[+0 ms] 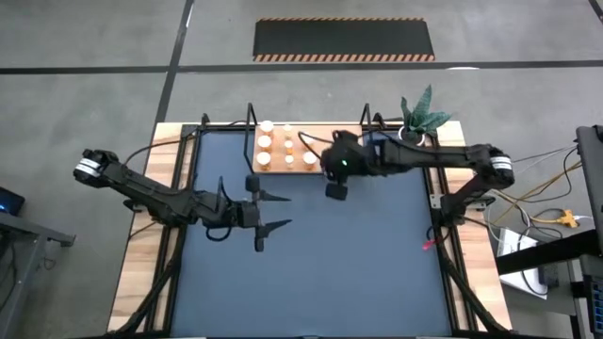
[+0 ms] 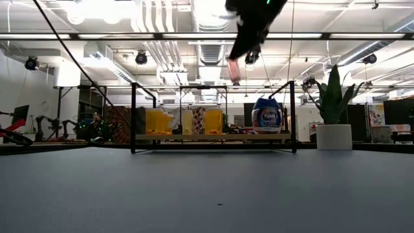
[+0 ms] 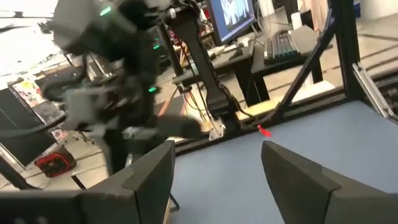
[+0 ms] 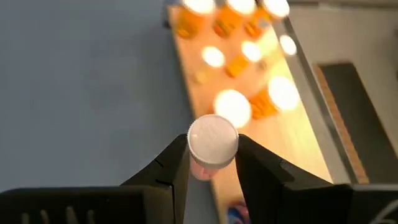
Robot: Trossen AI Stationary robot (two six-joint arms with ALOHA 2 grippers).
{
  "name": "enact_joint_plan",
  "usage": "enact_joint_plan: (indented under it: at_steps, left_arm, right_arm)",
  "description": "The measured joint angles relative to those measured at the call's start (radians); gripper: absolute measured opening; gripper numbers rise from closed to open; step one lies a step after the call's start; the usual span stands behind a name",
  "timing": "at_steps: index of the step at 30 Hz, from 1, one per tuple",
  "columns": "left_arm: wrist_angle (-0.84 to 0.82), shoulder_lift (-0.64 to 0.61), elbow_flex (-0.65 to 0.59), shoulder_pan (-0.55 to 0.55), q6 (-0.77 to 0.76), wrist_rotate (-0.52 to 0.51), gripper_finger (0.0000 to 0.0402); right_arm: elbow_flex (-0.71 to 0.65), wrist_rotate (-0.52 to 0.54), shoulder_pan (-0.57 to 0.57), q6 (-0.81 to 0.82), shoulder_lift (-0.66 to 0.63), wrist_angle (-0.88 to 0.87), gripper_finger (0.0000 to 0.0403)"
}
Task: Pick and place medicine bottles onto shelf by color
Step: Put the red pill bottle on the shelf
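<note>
The shelf [image 1: 287, 155], a light-wood board with a black wire frame, stands at the mat's far middle. Several orange medicine bottles [image 1: 281, 149] with white caps stand on it, and a blue one [image 2: 266, 116] stands toward its right end. My right gripper [image 1: 336, 191] hovers off the shelf's near right corner, shut on a small white-capped bottle [image 2: 233, 70] with a pale reddish body. My left gripper [image 1: 273, 211] is over the mat's left middle, pointing level toward the right, open with nothing between its fingers [image 3: 149, 177]. My right gripper pinches the small bottle between its two fingers, on the body just under the white cap [image 4: 202, 169]. The fingers [image 4: 258, 165] slant down from the table's right side. The bottle hangs well clear of the mat, slightly tilted, its cap [image 4: 212, 138] facing up toward the wrist.
A white plant pot [image 1: 419, 132] with a green plant stands at the far right, beside the shelf. A small red object [image 1: 429, 247] lies at the mat's right edge. The dark-blue mat [image 1: 320, 273] spreads open across the near half.
</note>
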Motion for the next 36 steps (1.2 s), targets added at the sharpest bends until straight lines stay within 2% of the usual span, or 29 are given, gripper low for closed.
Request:
enact_joint_plan:
  at_steps: [7, 11, 15, 32, 36]
  left_arm:
    - [0.034, -0.001, -0.036, -0.001, 0.001, 0.000, 0.0222]
    - [0.034, -0.001, -0.037, -0.001, 0.005, 0.000, 0.0222]
    - [0.032, -0.003, -0.037, -0.001, 0.008, 0.000, 0.0222]
    - [0.033, -0.049, -0.056, -0.007, 0.000, -0.005, 0.0222]
    - [0.033, -0.049, -0.056, -0.007, 0.000, -0.005, 0.0222]
  right_arm:
    - [0.000, -0.016, -0.142, -0.011, 0.126, 0.006, 0.0107]
    - [0.000, -0.111, -0.174, -0.034, 0.176, 0.018, 0.0107]
    - [-0.004, -0.123, -0.185, -0.040, 0.211, 0.020, 0.0107]
    - [-0.128, -0.097, -0.210, -0.015, 0.199, 0.205, 0.0107]
    - [-0.134, -0.096, -0.212, 0.001, 0.199, 0.205, 0.0107]
